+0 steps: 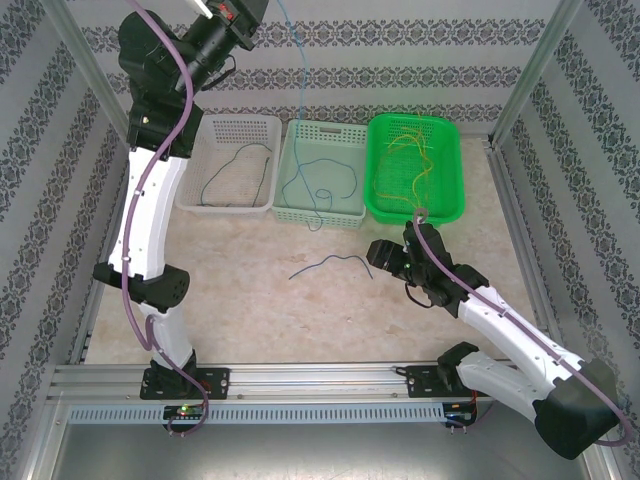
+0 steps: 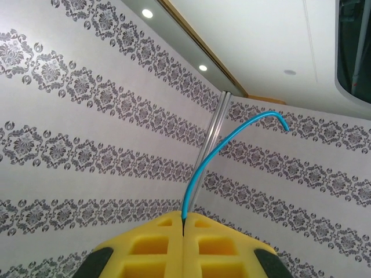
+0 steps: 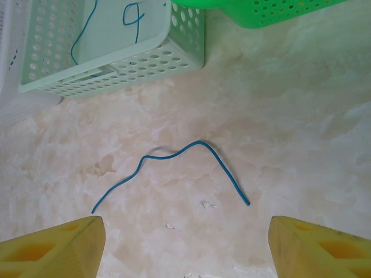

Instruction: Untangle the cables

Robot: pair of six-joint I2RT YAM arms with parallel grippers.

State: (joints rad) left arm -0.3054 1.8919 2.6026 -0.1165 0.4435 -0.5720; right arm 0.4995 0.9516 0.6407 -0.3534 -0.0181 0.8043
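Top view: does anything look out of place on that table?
One blue cable lies loose on the table, just in front of the pale green basket. The other blue cables sit inside that basket and the white one, except the one in the left gripper.

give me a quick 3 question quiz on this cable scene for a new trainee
1. True or false: the left jaws are shut on a blue cable.
2. Which basket holds the yellow cables? A white, B mint, C green.
3. Fill in: the right jaws stand ____ above the loose cable on the table.

Key:
1. True; the cable rises from between the closed jaws.
2. C, the green basket.
3. open
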